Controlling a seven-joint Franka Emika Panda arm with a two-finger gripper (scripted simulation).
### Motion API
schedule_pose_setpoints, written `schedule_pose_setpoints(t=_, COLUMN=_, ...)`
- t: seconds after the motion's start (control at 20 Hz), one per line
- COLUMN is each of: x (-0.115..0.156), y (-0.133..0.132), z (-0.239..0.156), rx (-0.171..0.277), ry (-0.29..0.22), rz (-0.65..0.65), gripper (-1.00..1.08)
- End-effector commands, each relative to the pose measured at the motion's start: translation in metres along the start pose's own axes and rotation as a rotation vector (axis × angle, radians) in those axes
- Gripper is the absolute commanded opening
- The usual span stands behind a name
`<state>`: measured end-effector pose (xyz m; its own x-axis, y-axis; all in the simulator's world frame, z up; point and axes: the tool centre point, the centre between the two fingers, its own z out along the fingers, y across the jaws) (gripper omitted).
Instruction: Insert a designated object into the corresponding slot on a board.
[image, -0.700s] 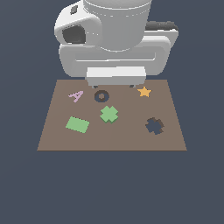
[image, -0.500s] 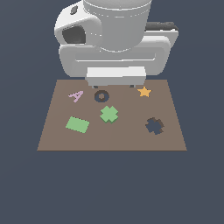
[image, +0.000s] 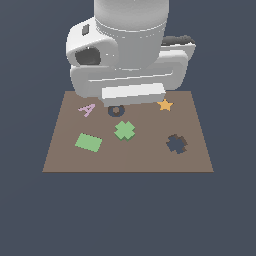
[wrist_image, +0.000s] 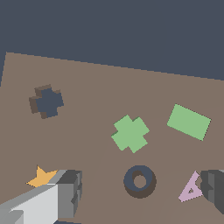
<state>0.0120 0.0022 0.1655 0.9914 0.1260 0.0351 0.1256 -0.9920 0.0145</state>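
Risk of dropping onto the dark ring (wrist_image: 139, 180) or pink letter (wrist_image: 191, 188) instead, since pincer (wrist_image: 142, 192) hangs wide and empty over the board's (image: 130, 160) far edge, short of the green cross (image: 124, 130). Also risk of a rotated misfit at the navy slot (image: 176, 144). Flat, light green, four square-ended arms, lying mid-board between green rectangle (image: 88, 142) and slot, well apart from both.

Brown board (image: 130, 155) (flat) carries green cross (image: 124, 130).
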Motion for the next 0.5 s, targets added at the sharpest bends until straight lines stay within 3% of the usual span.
schedule_pose_setpoints(t=0.0, x=0.000, y=0.001, z=0.008, rx=0.002, ry=-0.002, rz=-0.039, gripper=1.00)
schedule_pose_setpoints(t=0.45, x=0.003, y=0.006, z=0.050, rx=0.013, ry=-0.012, rz=-0.262, gripper=1.00)
